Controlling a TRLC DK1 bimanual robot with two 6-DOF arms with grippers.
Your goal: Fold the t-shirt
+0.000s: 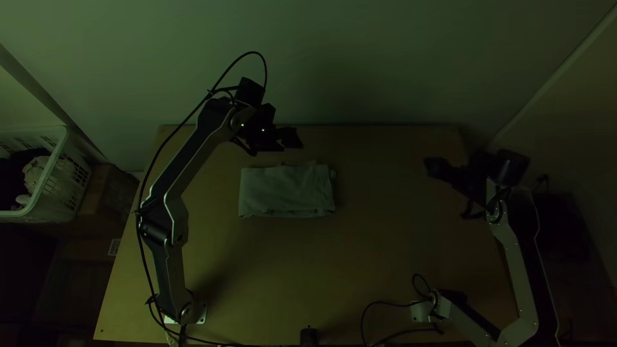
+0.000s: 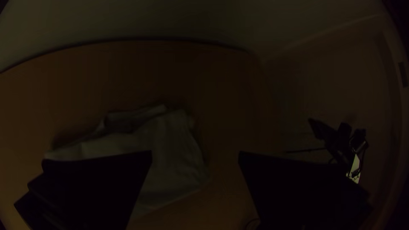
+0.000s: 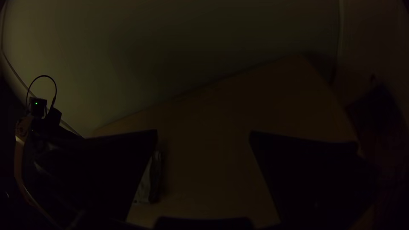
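Wall (image 1: pixel 360 58) stands behind the wooden table (image 1: pixel 385 257), with a basket (image 1: pixel 51 205) of cloth beyond its left side. My left gripper (image 1: pixel 277 146) hangs close to the table's far edge, my right gripper (image 1: pixel 448 187) just inside its right edge. Between them I have a broad stretch of wood, and more runs toward the near edge. The t-shirt (image 1: pixel 286 191) lies folded into a compact rectangle, left of the middle, its far edge a bit uneven. It sits just nearside of my left hand and well apart from my right; both hands are spread wide, gripping nothing.
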